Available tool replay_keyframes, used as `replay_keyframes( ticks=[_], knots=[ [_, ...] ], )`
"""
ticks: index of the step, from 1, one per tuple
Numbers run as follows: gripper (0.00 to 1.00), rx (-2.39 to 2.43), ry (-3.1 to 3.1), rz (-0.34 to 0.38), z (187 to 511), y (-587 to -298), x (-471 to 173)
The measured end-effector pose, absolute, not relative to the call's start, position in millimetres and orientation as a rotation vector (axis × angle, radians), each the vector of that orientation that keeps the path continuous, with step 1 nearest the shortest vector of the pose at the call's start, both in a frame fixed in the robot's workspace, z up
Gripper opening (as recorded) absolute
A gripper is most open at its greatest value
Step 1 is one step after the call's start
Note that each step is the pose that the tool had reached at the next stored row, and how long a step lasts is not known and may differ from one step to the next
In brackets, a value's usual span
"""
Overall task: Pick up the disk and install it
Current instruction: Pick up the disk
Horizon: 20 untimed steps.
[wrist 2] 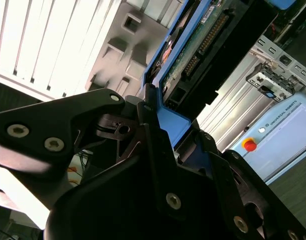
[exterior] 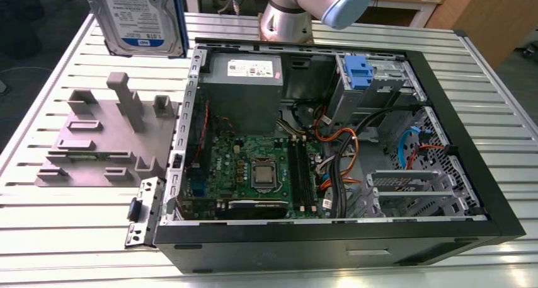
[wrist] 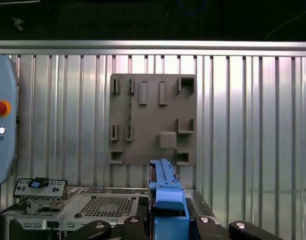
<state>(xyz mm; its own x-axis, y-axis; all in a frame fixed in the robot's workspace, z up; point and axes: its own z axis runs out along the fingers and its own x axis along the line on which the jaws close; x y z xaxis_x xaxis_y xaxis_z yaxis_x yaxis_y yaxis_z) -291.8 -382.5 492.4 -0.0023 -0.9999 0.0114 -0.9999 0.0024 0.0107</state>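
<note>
The disk hangs upright in the air above the far left of the table in the exterior view, its white-and-blue label facing the camera. In the second wrist view my gripper is shut on the disk, the black fingers clamping its blue side rail, with its green circuit board showing beyond. The first wrist view looks down along the blue rail of the disk, held between the gripper fingers.
An open computer case lies on the slatted metal table, with a blue drive caddy and a grey power supply inside. A grey fixture plate sits left of the case. The arm's base stands behind it.
</note>
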Motion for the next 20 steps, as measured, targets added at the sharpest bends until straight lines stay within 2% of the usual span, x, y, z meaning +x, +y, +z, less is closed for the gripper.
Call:
replay_keyframes(
  ticks=[20],
  knots=[
    [0.36,2.208,-2.213,0.001,492.4,-382.5,-283.9]
  ],
)
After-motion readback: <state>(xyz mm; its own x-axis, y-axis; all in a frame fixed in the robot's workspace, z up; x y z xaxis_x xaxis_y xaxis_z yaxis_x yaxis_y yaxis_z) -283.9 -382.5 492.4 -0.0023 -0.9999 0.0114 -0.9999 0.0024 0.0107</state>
